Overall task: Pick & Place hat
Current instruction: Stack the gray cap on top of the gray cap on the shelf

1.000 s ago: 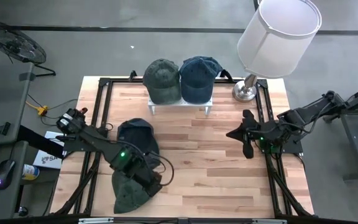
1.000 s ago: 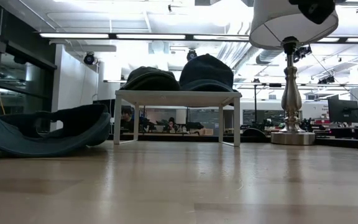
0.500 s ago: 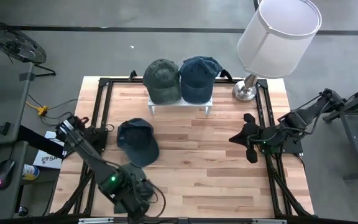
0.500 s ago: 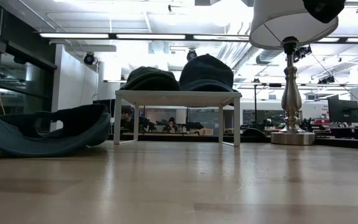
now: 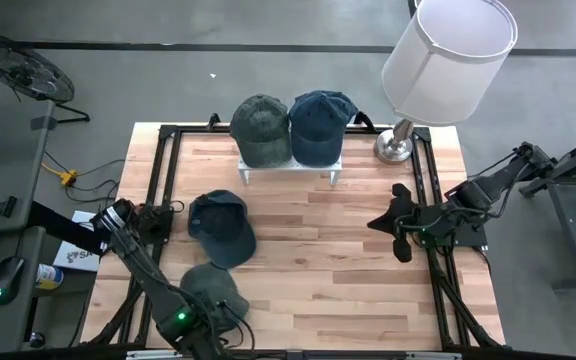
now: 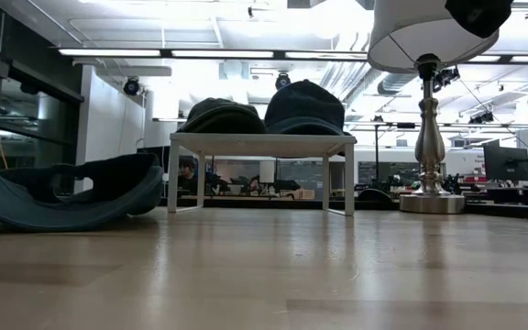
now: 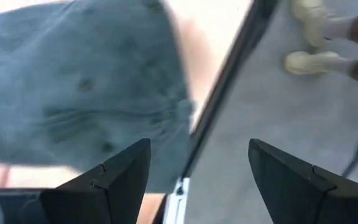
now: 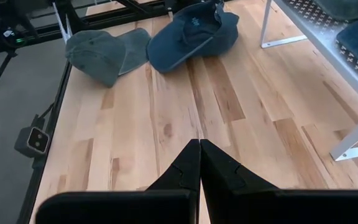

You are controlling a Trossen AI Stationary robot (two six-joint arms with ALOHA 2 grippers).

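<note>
Left end effector (image 7: 194, 171) part open, empty, above green hat (image 7: 79, 93).

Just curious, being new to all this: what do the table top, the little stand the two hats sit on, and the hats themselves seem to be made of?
Table top: wood planks, light finish, with visible grain and seams.
Stand: probably white-painted metal, with a perforated top and thin legs.
Hats: soft washed fabric, likely cotton, creased and stitched.

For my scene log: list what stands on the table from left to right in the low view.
Dark blue cap lying on the wood → olive green cap on the white rack → navy cap beside it → silver lamp base.
</note>
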